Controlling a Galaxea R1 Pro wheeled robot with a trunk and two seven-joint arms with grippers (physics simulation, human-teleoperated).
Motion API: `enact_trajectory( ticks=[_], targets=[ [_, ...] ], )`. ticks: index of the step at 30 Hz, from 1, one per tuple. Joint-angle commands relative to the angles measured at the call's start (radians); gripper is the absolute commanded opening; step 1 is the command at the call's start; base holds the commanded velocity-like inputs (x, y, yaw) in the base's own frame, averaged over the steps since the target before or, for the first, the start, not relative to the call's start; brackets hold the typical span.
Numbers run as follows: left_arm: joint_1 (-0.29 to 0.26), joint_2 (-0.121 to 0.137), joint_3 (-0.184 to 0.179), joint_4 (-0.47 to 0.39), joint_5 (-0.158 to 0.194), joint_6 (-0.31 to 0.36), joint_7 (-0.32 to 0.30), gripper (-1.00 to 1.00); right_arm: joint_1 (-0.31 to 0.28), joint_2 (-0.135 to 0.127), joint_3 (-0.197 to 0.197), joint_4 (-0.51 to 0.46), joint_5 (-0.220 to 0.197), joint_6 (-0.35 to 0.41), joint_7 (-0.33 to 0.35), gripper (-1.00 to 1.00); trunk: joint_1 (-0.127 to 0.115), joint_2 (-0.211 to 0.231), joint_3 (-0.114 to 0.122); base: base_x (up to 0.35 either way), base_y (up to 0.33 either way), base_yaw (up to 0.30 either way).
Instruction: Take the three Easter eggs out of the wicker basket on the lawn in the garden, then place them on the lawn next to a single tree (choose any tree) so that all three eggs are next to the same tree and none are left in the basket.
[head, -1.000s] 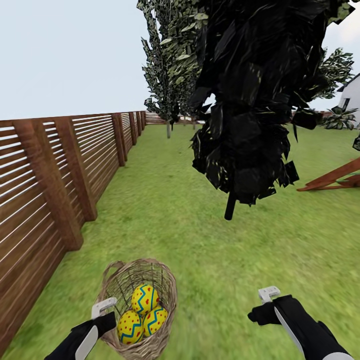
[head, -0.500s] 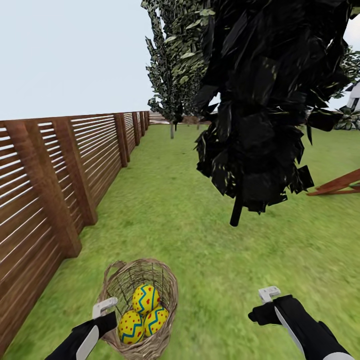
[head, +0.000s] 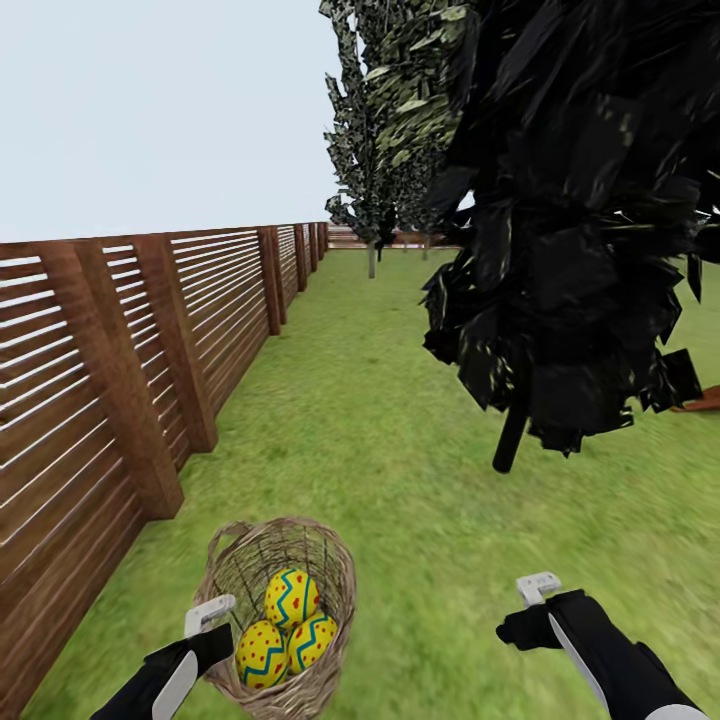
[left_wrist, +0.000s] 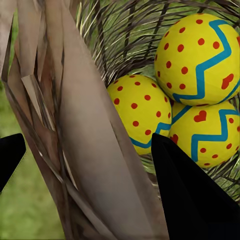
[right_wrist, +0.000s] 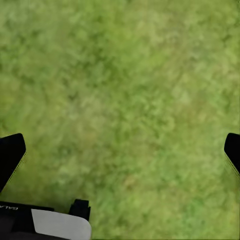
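Holding the basket (head: 290, 570) rim, the left gripper (head: 205, 615) keeps three eggs (head: 285, 625) inside for carrying; the right gripper (head: 535, 590) hangs wide open over grass (right_wrist: 120, 100).

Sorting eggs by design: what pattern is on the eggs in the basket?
Yellow Easter eggs with blue zigzag bands and red dots; clearest in the left wrist view.

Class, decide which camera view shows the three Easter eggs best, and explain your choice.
The left wrist view: the three Easter eggs appear close up inside the wicker basket, zigzags and red dots sharp. The head view shows them small but whole in the basket, by the left pincer. The right wrist view looks at lawn.
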Motion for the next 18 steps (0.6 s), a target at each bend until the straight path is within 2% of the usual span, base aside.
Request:
enact_trajectory(
  ticks=[1,18],
  targets=[
    [-0.001,0.000,0.001,-0.003,0.010,0.006,0.005,-1.00,-0.001,-0.001,0.003,-0.002,0.000,0.005,0.002,1.00,0.001,-0.001,-0.002,0.339,0.067,0.144],
    [-0.001,0.000,0.001,-0.003,0.011,0.004,0.003,-1.00,-0.001,0.000,0.004,0.000,0.000,0.005,0.002,1.00,0.001,-0.001,-0.002,0.339,0.130,0.004]
  ],
)
